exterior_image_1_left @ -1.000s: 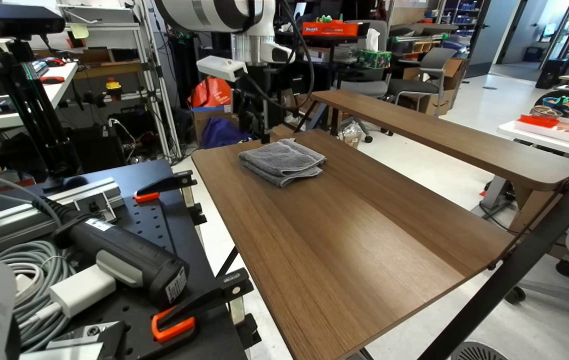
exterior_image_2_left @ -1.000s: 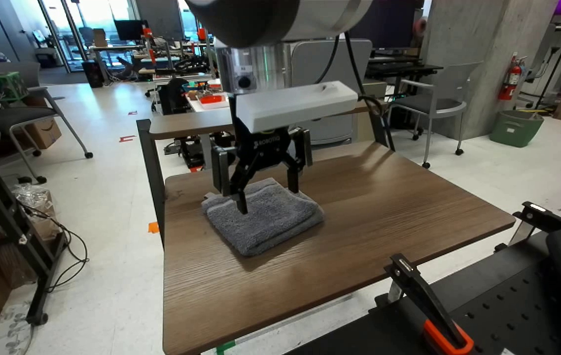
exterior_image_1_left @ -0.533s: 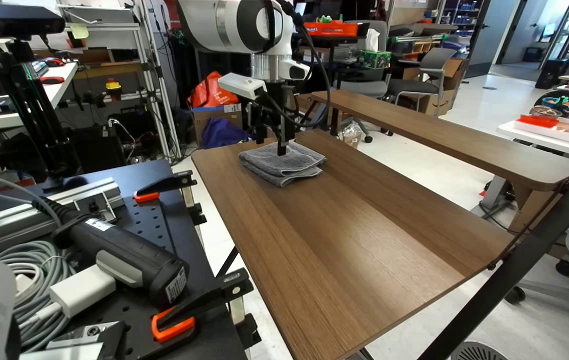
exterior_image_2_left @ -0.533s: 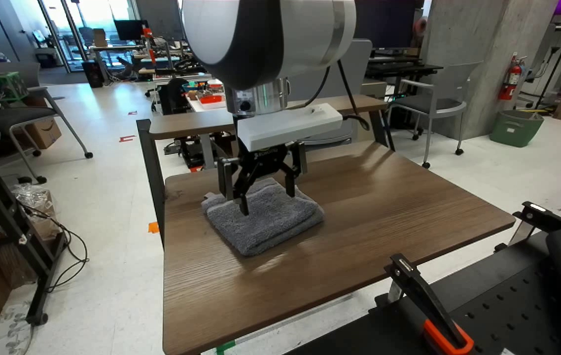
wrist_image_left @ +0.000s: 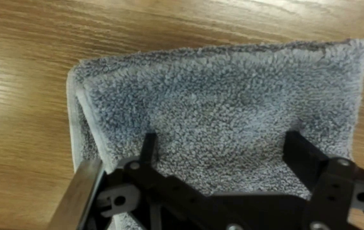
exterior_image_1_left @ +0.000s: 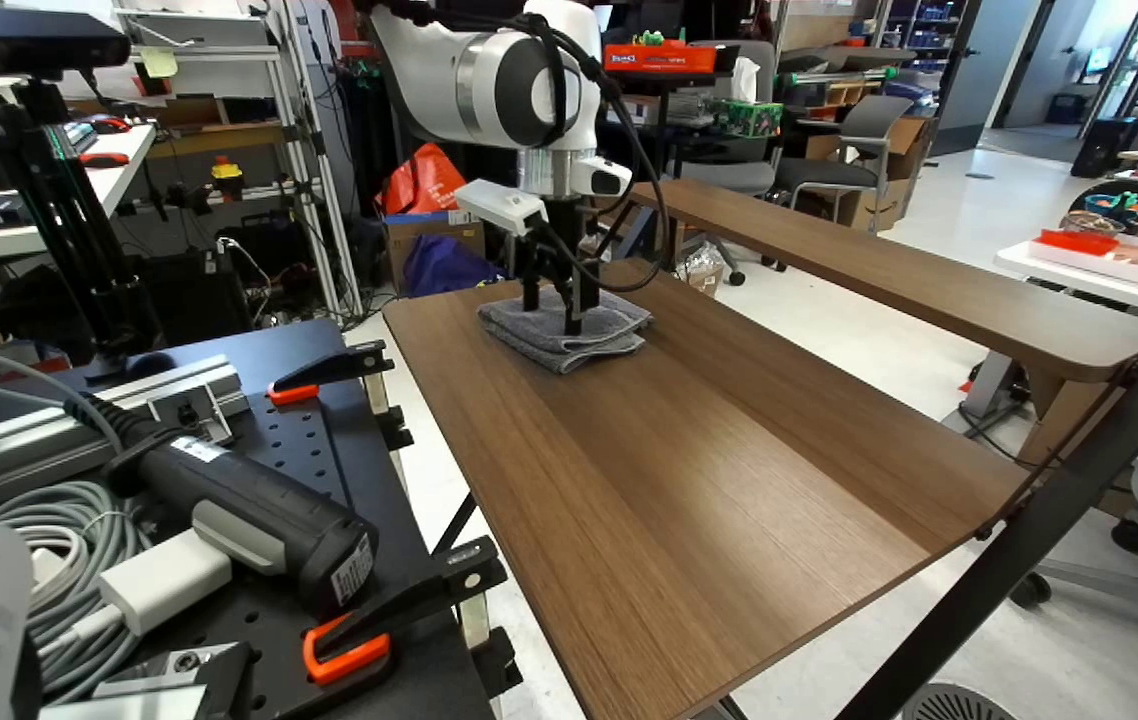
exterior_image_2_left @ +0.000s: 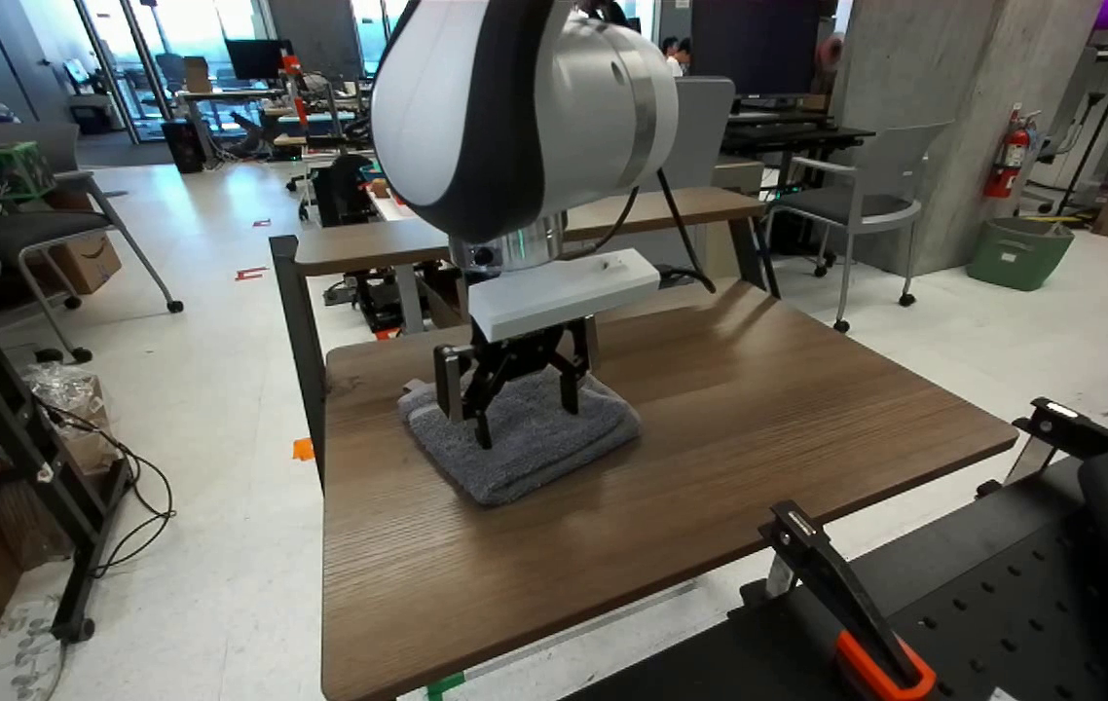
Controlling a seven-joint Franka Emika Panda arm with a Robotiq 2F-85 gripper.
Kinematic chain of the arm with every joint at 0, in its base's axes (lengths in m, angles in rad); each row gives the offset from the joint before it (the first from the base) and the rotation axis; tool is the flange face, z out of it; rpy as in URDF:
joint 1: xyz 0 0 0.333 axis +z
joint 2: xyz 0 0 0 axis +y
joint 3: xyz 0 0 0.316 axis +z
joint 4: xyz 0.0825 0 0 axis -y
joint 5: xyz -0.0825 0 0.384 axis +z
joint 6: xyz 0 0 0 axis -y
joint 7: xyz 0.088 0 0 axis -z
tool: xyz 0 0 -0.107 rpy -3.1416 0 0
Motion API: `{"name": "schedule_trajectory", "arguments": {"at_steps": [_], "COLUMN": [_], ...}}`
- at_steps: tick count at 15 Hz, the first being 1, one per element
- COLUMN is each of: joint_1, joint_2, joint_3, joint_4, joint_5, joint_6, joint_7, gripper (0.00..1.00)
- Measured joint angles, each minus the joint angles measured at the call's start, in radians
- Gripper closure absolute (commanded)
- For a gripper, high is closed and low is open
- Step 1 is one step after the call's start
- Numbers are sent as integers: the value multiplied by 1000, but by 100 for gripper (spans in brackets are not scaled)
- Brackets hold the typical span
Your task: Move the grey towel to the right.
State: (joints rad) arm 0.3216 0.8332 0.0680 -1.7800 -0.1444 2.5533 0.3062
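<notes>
"What lies on the table (exterior_image_1_left: 709,480)?"

"In an exterior view, the towel (exterior_image_1_left: 549,342) lies folded near the table's far end. The gripper (exterior_image_1_left: 551,317) points down over it from the arm (exterior_image_1_left: 434,90)."

"How does the gripper stand?"

"Jaws spread wide, with nothing in their hold. In an exterior view, both its fingers (exterior_image_2_left: 482,428) stand over the towel, the tips within its outline. A clamp (exterior_image_2_left: 844,584) sits on the edge of a black bench (exterior_image_2_left: 1021,589) near the table."

"Do the tips touch the towel?"

"The exterior views leave that unclear: touching or just above."

"And the wrist view?"

"There the fingers are well apart, each tip over the towel, and the fabric between them lies unpinched. Contact cannot be told here either. A pale hem (wrist_image_left: 73,121) shows along the towel's left side, just beside the edge of the layer above."
</notes>
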Motion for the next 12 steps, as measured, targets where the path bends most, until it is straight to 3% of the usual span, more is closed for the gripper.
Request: {"name": "schedule_trajectory", "arguments": {"at_steps": [6,12], "joint_1": [-45,-173], "joint_2": [4,-15], "joint_3": [-2,-2], "joint_4": [4,-45], "joint_5": [91,212], "joint_6": [1,53], "joint_7": [-4,-19], "gripper": [0,0]}}
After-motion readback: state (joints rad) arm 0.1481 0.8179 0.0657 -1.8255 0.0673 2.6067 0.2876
